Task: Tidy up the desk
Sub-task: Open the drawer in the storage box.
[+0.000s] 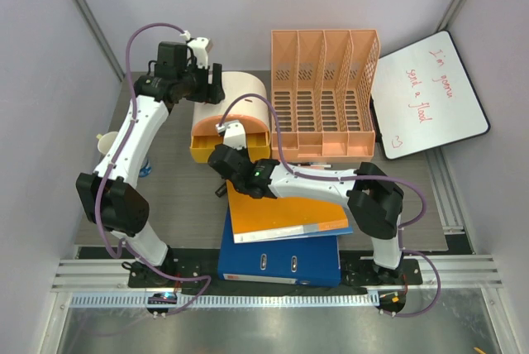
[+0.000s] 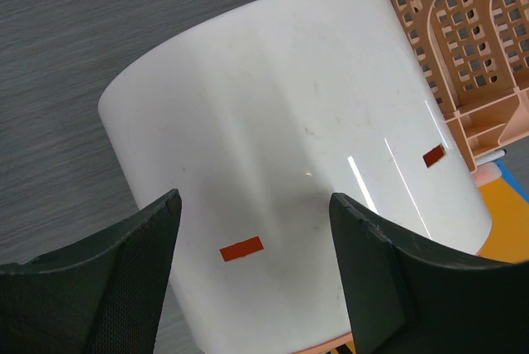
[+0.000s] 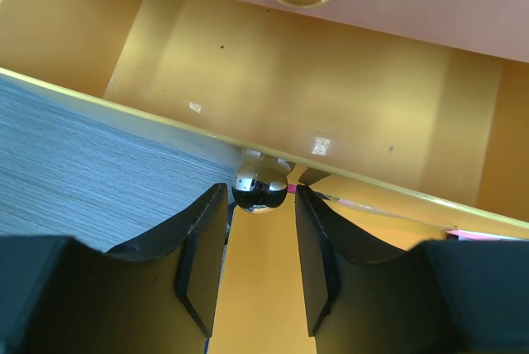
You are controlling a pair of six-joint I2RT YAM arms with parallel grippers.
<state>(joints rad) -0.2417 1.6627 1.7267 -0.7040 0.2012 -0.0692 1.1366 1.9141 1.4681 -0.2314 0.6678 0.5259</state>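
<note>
**Desk tidy: stuck at the drawer, push or pull next?**

Looks like the drawer step. Got the right gripper (image 3: 258, 209) nosed up to the chrome knob (image 3: 260, 188) of the yellow drawer (image 3: 273, 81), which stands open from the little drawer unit, one finger either side of that knob. Can't call it clenched or loose from the wrist view: maybe a sliver of gap each side, maybe contact. Found the left gripper (image 2: 252, 201) spread wide over the unit's white curved cover (image 2: 289, 122), gripping nothing and apparently not touching.

As for the desk (image 1: 186, 205): dark grey wood grain under all of it, bare but for a small black cylinder between the left arm and the orange folder (image 1: 281, 209) stacked on the blue binder (image 1: 281, 259) at the near edge.

Guessing at the next move: either pinch the knob properly and slide along the drawer's own line, or let go and fetch something to drop in. Calls for a straight run with no twist, probably with the left gripper bracing the cover to stop the unit skating.

Hard to read:
- Only part of the drawer's inside in frame. Bare as far as shown, rest cut off.
- A pink corner at the right wrist view's lower right edge. No idea what.
- Something small and pale at the desk's left edge beside the left arm. Too small to name.
- Can't see into the slots of the orange file rack (image 1: 324, 93) next to the whiteboard (image 1: 426, 93).
</note>
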